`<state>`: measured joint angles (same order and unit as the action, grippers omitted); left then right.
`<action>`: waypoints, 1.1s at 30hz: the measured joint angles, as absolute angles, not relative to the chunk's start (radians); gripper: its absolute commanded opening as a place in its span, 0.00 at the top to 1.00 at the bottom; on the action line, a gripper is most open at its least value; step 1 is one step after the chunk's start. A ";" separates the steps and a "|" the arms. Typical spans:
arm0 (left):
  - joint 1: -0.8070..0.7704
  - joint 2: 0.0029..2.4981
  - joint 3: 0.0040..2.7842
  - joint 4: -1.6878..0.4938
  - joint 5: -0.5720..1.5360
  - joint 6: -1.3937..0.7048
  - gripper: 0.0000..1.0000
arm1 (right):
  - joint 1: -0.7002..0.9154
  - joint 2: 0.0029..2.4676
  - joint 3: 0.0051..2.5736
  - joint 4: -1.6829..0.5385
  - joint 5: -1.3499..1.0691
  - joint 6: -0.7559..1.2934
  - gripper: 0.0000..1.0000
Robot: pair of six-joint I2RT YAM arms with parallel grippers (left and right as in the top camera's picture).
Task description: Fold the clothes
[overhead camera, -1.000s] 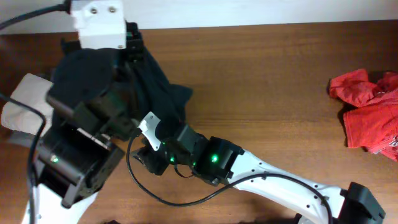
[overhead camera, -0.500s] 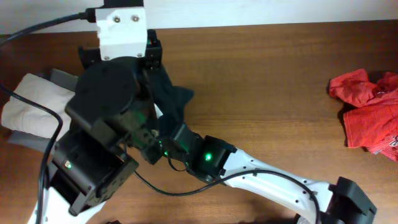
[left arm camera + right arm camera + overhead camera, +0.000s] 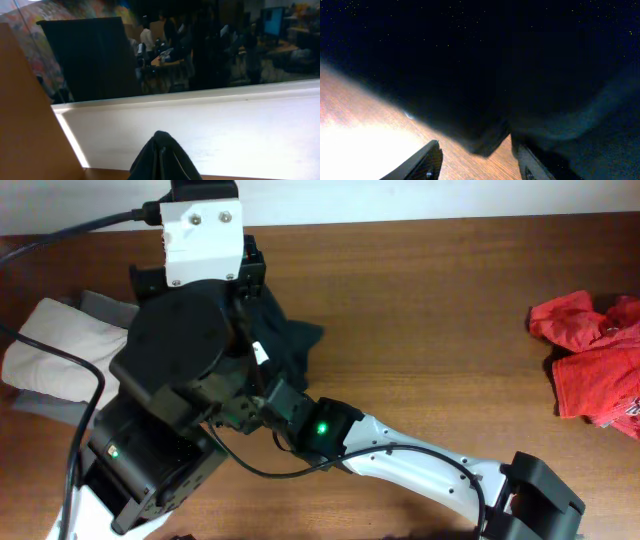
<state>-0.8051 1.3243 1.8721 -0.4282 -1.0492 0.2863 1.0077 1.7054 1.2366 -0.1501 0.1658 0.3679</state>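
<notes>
Black-and-white arms (image 3: 420, 470), green lights (image 3: 322, 430), black cables (image 3: 100, 221)

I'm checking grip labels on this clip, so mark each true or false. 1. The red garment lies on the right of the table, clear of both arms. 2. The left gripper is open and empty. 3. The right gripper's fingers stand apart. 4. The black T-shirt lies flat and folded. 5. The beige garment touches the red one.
1. True: the red garment lies crumpled near the right edge of the table.
2. False: the left gripper is shut on the black T-shirt.
3. True: the right gripper is open at the shirt's edge.
4. False: the shirt is bunched and unfolded.
5. False: the beige garment lies at the far left.
</notes>
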 measured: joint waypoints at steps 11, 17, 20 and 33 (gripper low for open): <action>-0.805 1.324 1.872 -0.427 -1.075 0.316 1.00 | 1.008 1.705 1.237 -0.128 0.187 0.438 0.50; -0.805 1.324 1.872 -0.427 -1.076 0.316 1.00 | 1.008 1.705 1.237 -0.074 0.199 0.547 0.53; -0.805 1.324 1.872 -0.427 -1.079 0.316 1.00 | 1.008 1.705 1.237 -0.068 0.203 0.575 0.70; -0.805 1.324 1.872 -0.383 -1.126 0.371 1.00 | 1.004 1.672 1.235 -0.351 0.271 0.552 0.96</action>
<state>-0.8051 1.3243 1.8725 -0.3828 -1.1259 0.3710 1.0039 1.6722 1.2354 -0.3508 0.2714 0.5518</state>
